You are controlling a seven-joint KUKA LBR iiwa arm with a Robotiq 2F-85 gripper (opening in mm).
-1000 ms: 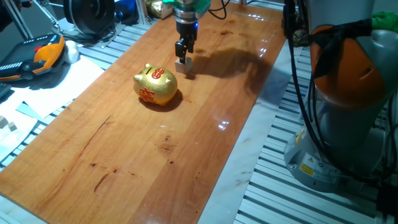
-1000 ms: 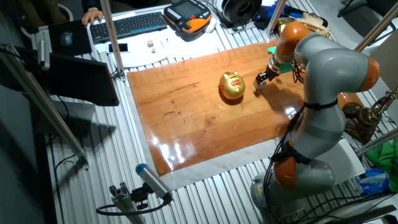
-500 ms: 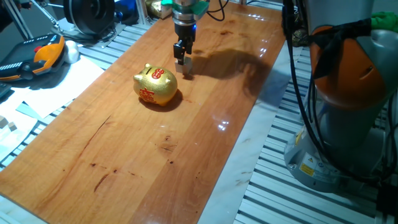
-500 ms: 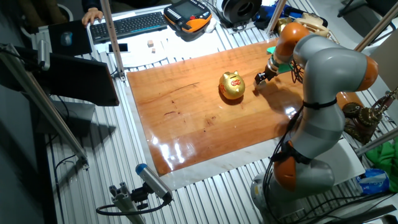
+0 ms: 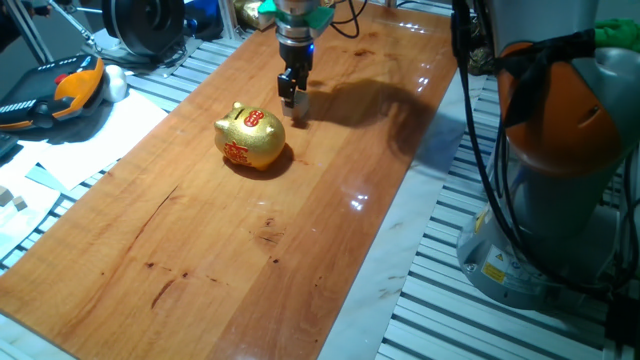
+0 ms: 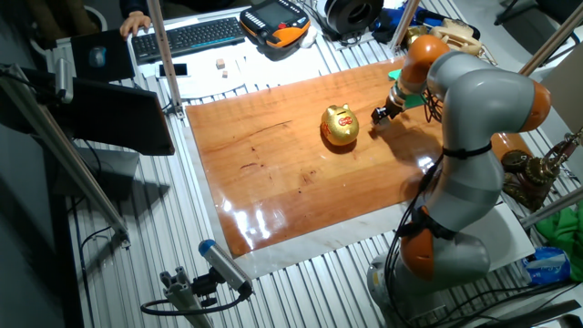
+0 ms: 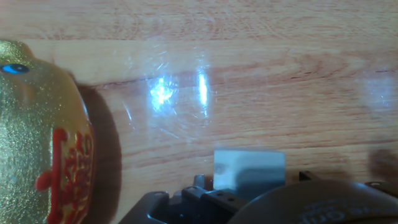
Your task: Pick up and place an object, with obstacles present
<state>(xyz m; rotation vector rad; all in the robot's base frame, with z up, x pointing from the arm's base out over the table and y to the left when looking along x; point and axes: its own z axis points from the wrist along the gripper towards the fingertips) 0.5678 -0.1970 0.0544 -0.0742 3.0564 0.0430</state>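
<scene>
My claw (image 5: pixel 293 98) has crept down and a touch away from me over the last second, going by the fixed views. The shift is small, and the pale grey cube (image 5: pixel 298 108) sits right at its fingertips. I cannot tell from any view whether the jaws are clamped on the cube or merely standing around it. The hand view shows only the claw's dark body at the bottom edge, with the cube (image 7: pixel 249 169) just ahead of it. If the move down is the start of a pick, the lift comes after, but I can't judge whether the grip is made yet. To the left of the claw, near but not touching it, sits the piggy bank (image 5: pixel 250 138). It is rounded and bulbous, with a glittery gold skin, raised red markings and a slot on its back, and looks hard and slick. The cube under the claw is plain, pale and flat-faced with crisp edges. To the right of the claw the table (image 5: pixel 330 230) runs on as glossy varnished wood, grain showing, throwing back bright glare.
</scene>
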